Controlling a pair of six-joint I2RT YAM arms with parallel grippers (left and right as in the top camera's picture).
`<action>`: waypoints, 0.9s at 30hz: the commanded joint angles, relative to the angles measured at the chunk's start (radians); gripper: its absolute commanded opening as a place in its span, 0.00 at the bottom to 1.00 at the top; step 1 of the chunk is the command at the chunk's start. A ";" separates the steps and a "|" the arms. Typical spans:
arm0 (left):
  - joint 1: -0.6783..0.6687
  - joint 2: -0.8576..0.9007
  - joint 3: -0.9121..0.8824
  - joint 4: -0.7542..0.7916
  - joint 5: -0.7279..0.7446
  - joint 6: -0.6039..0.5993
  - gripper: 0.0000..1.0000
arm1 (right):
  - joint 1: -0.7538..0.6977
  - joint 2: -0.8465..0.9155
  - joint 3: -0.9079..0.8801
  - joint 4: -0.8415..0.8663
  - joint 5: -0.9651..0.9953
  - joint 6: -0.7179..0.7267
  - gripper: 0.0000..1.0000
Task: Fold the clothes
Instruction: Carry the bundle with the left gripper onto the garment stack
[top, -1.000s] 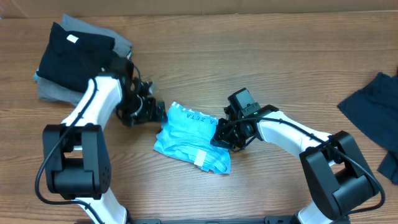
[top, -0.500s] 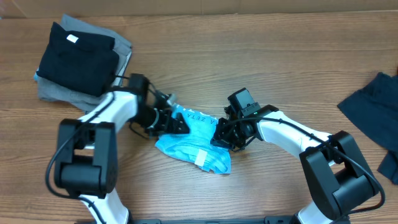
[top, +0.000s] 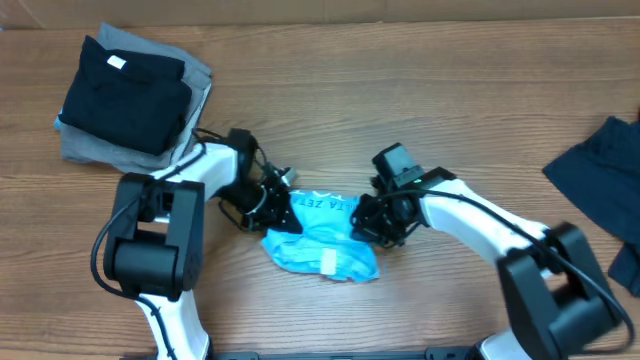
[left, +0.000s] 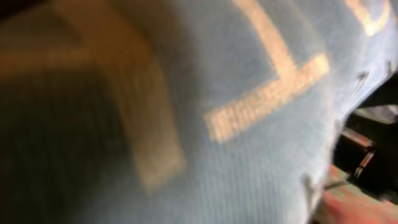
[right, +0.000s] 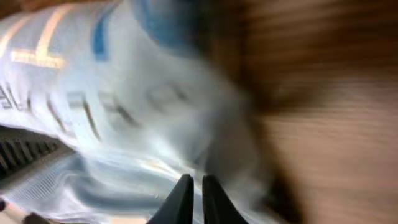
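The blue shirt (top: 322, 240) lies bunched in the middle of the tabletop (top: 400, 90), pale lettering up. The left gripper (top: 280, 203) is pressed into its left edge; cloth fills that wrist's view (left: 249, 93), so I cannot tell whether it is released or clenched. The right gripper (top: 366, 222) sits on the shirt's right edge, its fingers (right: 181, 200) drawn almost together over the fabric. Far left of the blue shirt a black shirt (top: 125, 95) rests on a grey shirt (top: 88, 150); a navy shirt (top: 600, 170) lies far right.
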 joint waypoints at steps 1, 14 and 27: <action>0.087 -0.014 0.167 -0.113 -0.006 0.077 0.04 | -0.048 -0.146 0.086 -0.070 0.116 -0.076 0.11; 0.405 -0.076 0.779 -0.043 -0.089 -0.090 0.04 | -0.104 -0.283 0.129 -0.151 0.169 -0.098 0.13; 0.696 0.094 0.779 0.023 -0.309 -0.271 1.00 | -0.104 -0.283 0.129 -0.230 0.169 -0.098 0.13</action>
